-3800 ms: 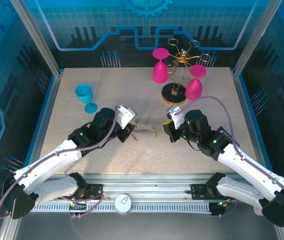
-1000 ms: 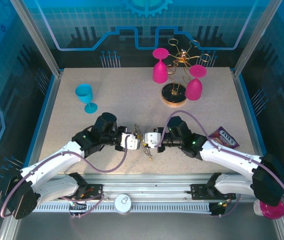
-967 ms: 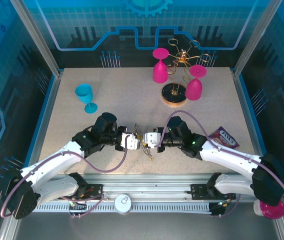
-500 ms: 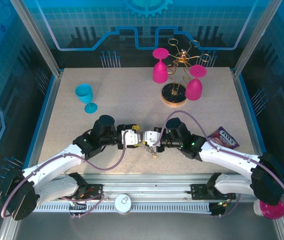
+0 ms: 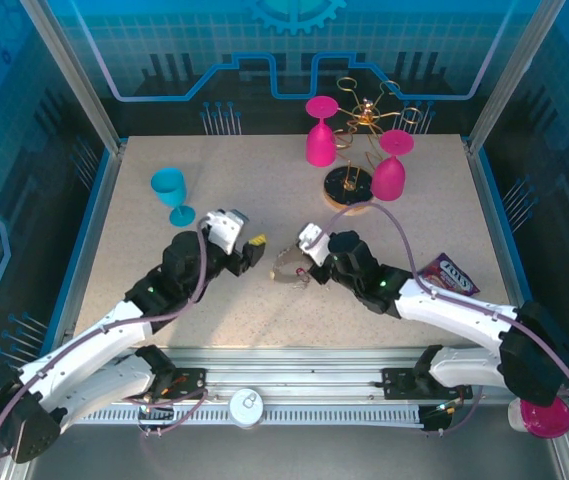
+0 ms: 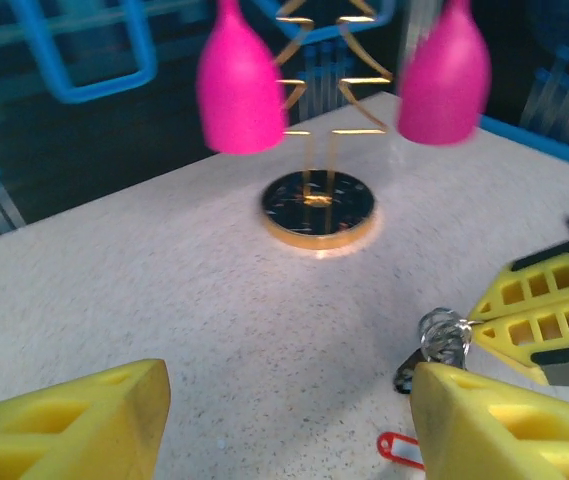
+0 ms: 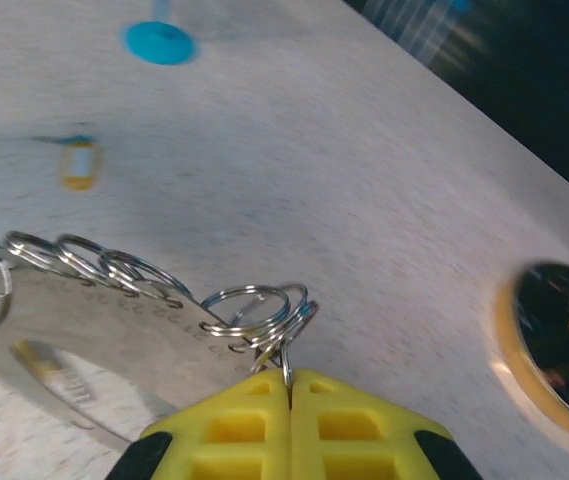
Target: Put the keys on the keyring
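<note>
1. The keyring [image 7: 254,310] is clamped at one small silvery ring by the right gripper [image 7: 289,385], whose fingers are pressed together on the wire. It is held over the surface [image 5: 214,170], near-left of the stand [image 5: 349,190] and well apart from it. Whether its free end touches down cannot be told.
2. The left gripper [image 6: 292,390] is held with its fingers wide apart and nothing between them. It sits farther left of the stand than the keyring does and is pointed at it.
3. A red key [image 6: 399,447] is seen hanging from the keyring, on the side away from the stand. It appears to be threaded already.
4. The step in hand is judged to be a hand-over. The keyring is left to the right gripper alone, so the left one is free to fetch a key.
5. For the next move, another key would have to be pinched by its head and its hole brought to a ring end. The keyring would have to be kept steady, and fine alignment is called for because the ring wire is thin.
6. One second ago both grippers met nose to nose at the keyring, farther from the stand, and the left one was closed. It has since been opened and drawn back leftward, and the keyring has been carried toward the stand.
</note>
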